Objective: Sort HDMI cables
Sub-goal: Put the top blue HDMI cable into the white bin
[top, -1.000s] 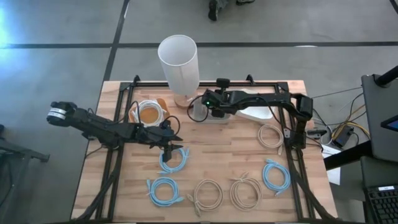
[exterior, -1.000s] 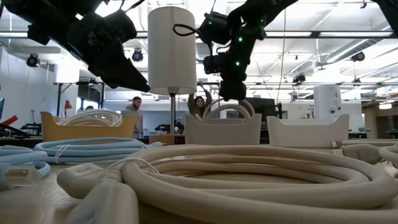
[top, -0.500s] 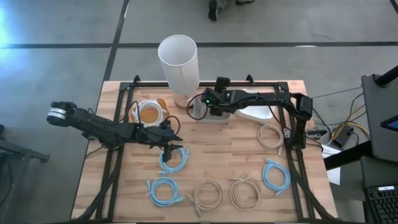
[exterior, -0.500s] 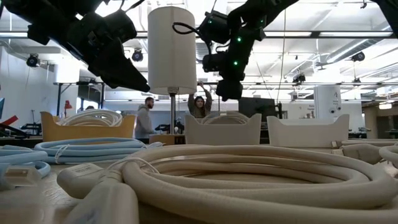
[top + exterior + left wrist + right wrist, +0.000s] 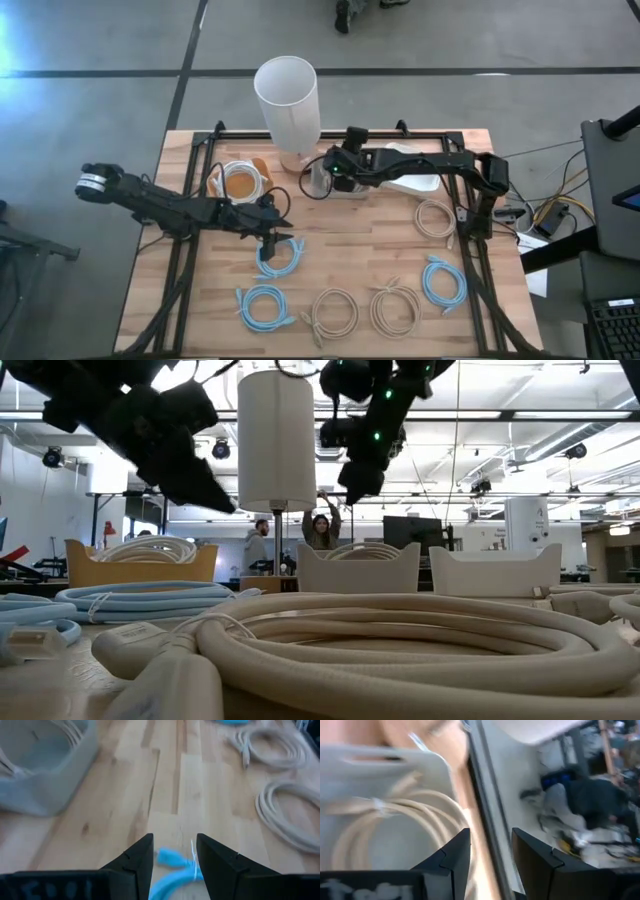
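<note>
The left jaws [image 5: 174, 855] stand apart and empty, hovering well above a blue cable [image 5: 172, 865] whose plug end shows in the gap between the two fingers [image 5: 137, 860]. In the high view these jaws [image 5: 275, 238] sit at the upper edge of that blue coil [image 5: 278, 256], not touching it as far as can be told. Beyond them lie more coils on the worktop [image 5: 350, 235]: a second blue one [image 5: 264, 305] nearer the front edge, two beige ones [image 5: 333, 311] [image 5: 395, 308] beside it, a third blue one [image 5: 441, 280], and a beige one [image 5: 434, 216] farther right. Off to the side of the left jaws, an orange tray [image 5: 241, 181] holds a white coil.

The right jaws [image 5: 490, 855] are also apart and hold nothing. They hang above the grey tray [image 5: 385, 795], at its edge, with a beige coil [image 5: 395, 820] lying inside the tray just ahead of the fingers. From above, the right jaws [image 5: 322, 178] are over this tray [image 5: 330, 190], beside the tall white cylinder [image 5: 288, 100], with a white tray [image 5: 410, 180] on the far side. In the low view they [image 5: 352, 488] hang well clear of the tray's rim.
</note>
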Available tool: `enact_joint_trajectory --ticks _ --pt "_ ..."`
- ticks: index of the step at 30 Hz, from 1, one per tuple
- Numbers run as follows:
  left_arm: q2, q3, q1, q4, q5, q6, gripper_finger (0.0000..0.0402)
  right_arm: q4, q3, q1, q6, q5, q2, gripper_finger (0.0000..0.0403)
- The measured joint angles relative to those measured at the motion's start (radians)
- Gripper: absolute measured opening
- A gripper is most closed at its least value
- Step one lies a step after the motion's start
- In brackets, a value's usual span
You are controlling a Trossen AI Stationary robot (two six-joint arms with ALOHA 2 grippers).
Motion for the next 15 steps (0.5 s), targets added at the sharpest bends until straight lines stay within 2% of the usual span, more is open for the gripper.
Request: enact_joint_trajectory --ticks 6,11,15 --pt "0.0 0.0 0.0 -0.095 0.024 0.0 0.0149 -0.032 0.0 0.066 0.08 -0.151 -0.029 0.0139" --pt "0.0 0.0 0.0 -0.157 0.023 0.021 0.0149 -0.086 0.0 0.115 0.136 -0.217 -0.035 0.0145" --pt "0.002 0.0 0.004 -0.193 -0.003 0.05 0.0149 -0.129 0.0 0.145 0.182 -0.227 -0.035 0.0145"
